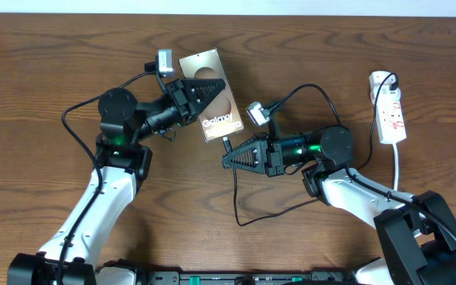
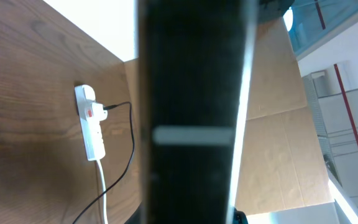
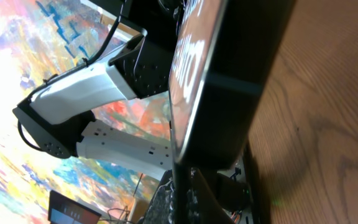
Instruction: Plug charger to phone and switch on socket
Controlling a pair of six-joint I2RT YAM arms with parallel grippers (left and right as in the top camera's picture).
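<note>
The phone is held tilted above the table's upper middle, screen up with "Galaxy" text. My left gripper is shut on its upper part. In the left wrist view the phone's dark edge fills the middle. My right gripper is shut on the charger's plug end just below the phone's lower edge. The thin black charger cable loops down and right. In the right wrist view the phone stands edge-on above the thin charger tip. The white socket lies at the far right.
The socket also shows in the left wrist view with a black lead plugged in and its thick white cord trailing down. The same cord runs down past my right arm. The table's far edge is near the top.
</note>
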